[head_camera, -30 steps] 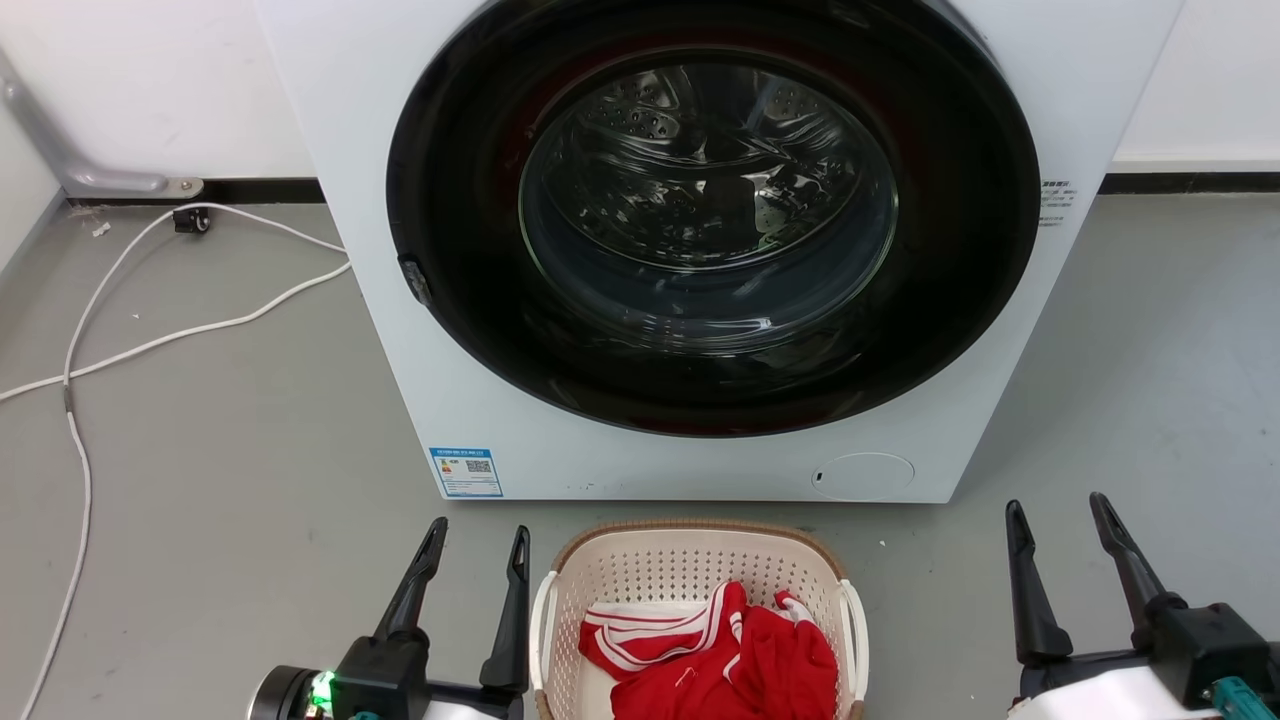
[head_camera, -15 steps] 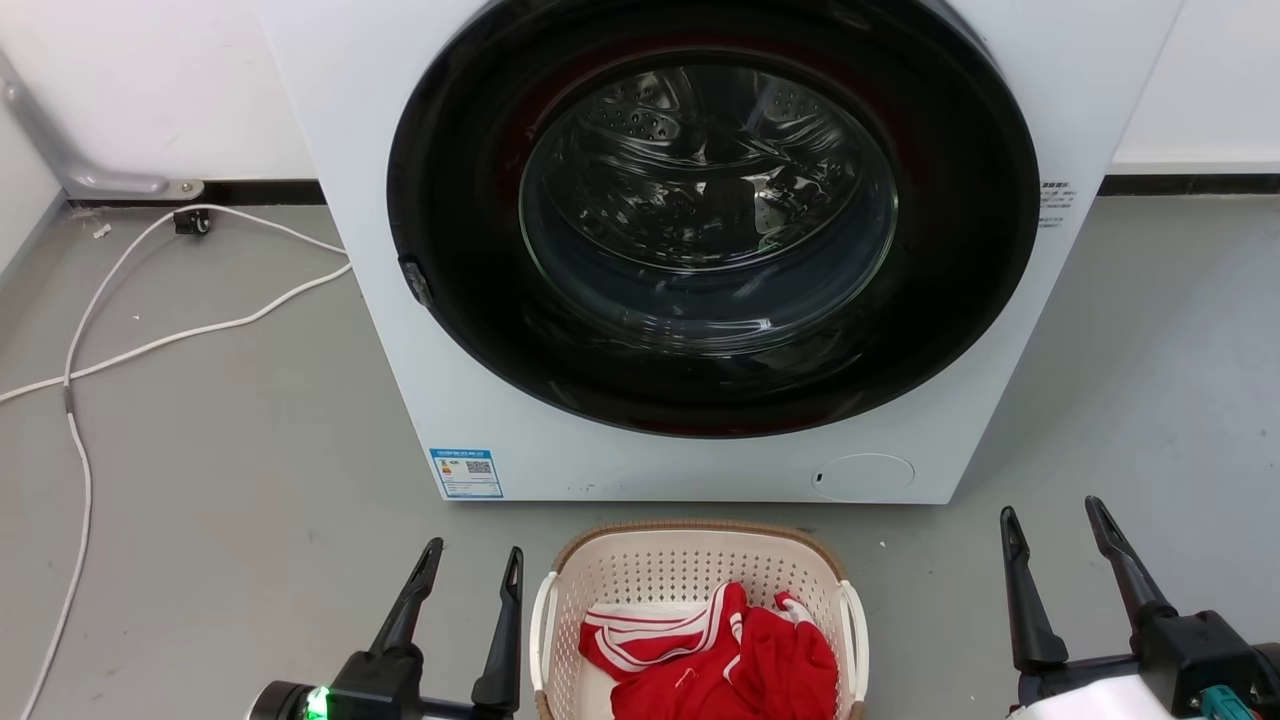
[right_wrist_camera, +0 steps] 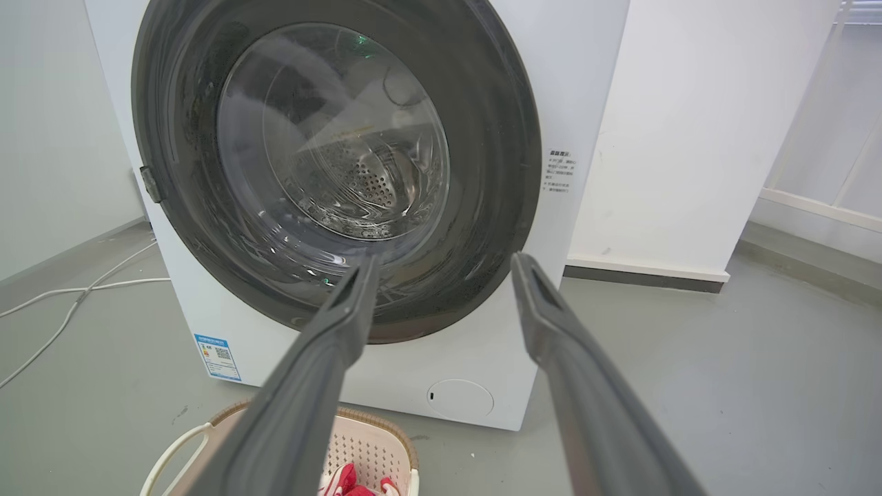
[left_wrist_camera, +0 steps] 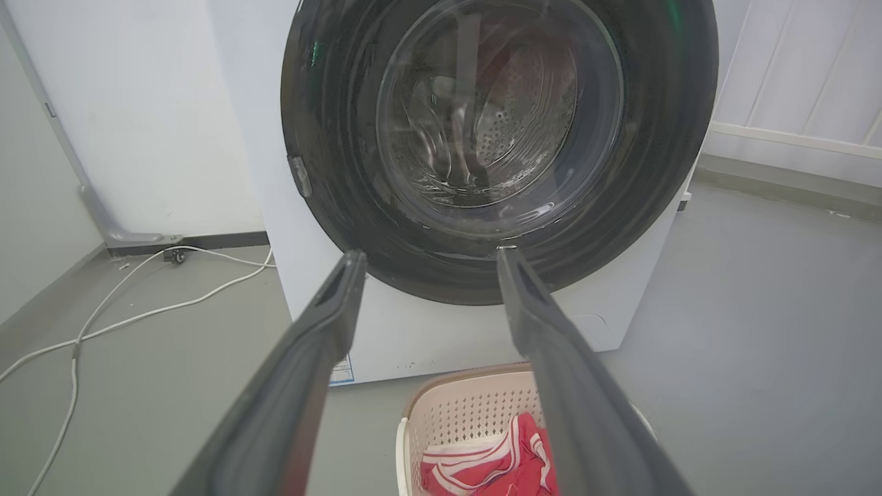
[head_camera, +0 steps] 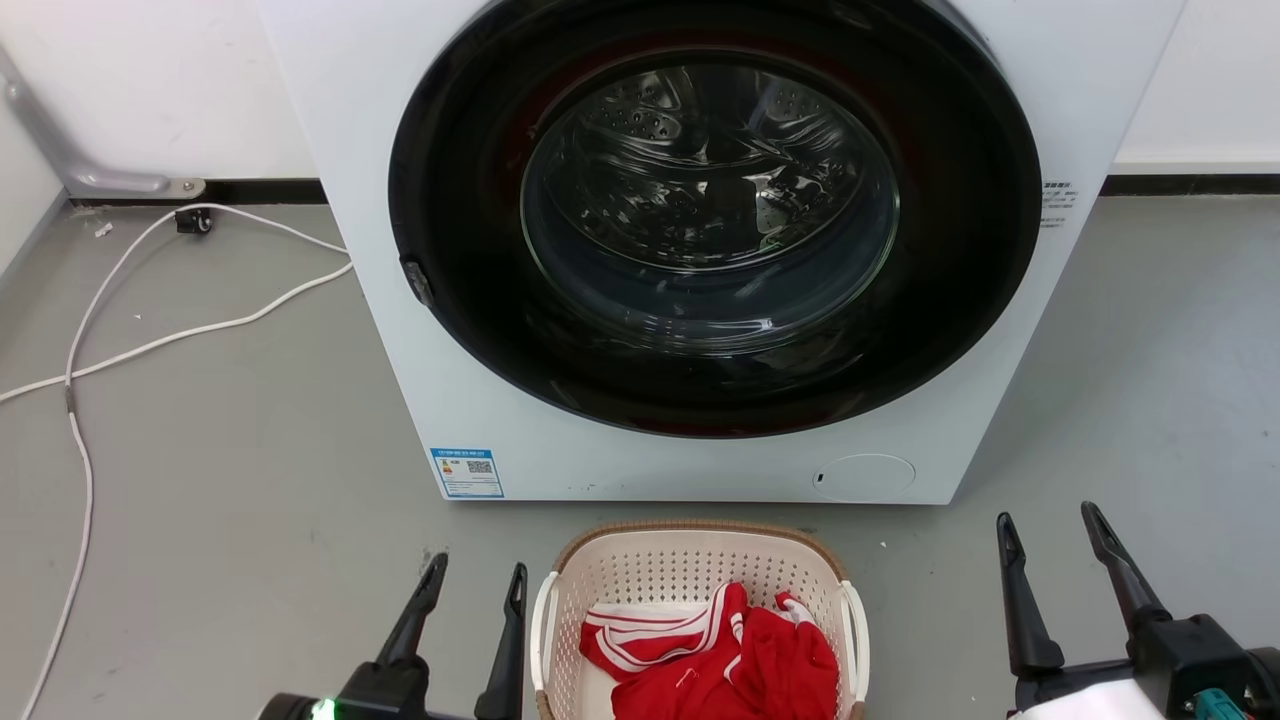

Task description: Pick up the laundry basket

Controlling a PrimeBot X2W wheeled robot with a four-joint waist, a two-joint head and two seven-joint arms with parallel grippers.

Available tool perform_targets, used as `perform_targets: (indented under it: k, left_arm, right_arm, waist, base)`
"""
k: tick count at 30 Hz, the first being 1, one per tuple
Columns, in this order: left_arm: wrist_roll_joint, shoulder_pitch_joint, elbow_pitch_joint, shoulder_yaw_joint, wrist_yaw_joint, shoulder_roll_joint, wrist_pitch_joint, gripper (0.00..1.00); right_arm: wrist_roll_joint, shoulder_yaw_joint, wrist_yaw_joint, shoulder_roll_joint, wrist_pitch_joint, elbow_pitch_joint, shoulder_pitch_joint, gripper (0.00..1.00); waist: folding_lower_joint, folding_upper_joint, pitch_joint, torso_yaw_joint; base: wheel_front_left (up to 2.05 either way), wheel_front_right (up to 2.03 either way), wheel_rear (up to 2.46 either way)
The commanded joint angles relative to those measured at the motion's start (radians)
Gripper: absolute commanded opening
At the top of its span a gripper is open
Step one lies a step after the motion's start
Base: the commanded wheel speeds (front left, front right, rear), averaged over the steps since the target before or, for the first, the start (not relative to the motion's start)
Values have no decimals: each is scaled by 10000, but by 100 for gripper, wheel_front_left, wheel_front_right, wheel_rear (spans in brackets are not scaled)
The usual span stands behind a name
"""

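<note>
The laundry basket [head_camera: 690,575] sits on the floor [head_camera: 250,500], right in front of the bottom edge of the washer [head_camera: 620,465] and between the two claws. Red cloth [head_camera: 740,660] with white stripes lies inside it.

The left claw [head_camera: 478,566] is just beside the basket's left handle [head_camera: 541,620], but not touching it. Its two fingers are apart and hold nothing. The right claw [head_camera: 1046,515] is well apart from the right handle [head_camera: 856,625], with bare floor in between. Its fingers are apart too, and empty. So the left arm is the nearer one, and I think the right arm has more way to go toward the middle.

Both claws point at the washer, so each handle lies off to the inner side of its claw. The handles are on the basket's left and right sides. Its near end is cut off in the head view, so I cannot tell which way it is longer.

Counting: one basket, two handles, one heap of red cloth, one washer, two claws.
</note>
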Motion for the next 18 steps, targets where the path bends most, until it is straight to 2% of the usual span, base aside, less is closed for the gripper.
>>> perform_targets:
  k: [1,8,18]
  left_arm:
    - [14,115,131,1,-30,-13,-26,100]
    - [-135,-33,640,-49,-7,-13,-28,100]
    - [-74,-1677,1551,156,-207,-14,-28,100]
  right_arm:
    - [52,25,-3,-34,-21,40,133,100]
    - [9,126,-3,-32,-21,375,-68,100]
    - [7,196,-3,-29,-21,1257,-1758,100]
  waist:
    - [0,-1,14,-6]
    - [0,-1,414,-93]
    - [0,-1,3138,-201]
  base:
    - [0,0,0]
    - [0,0,0]
    - [0,0,0]
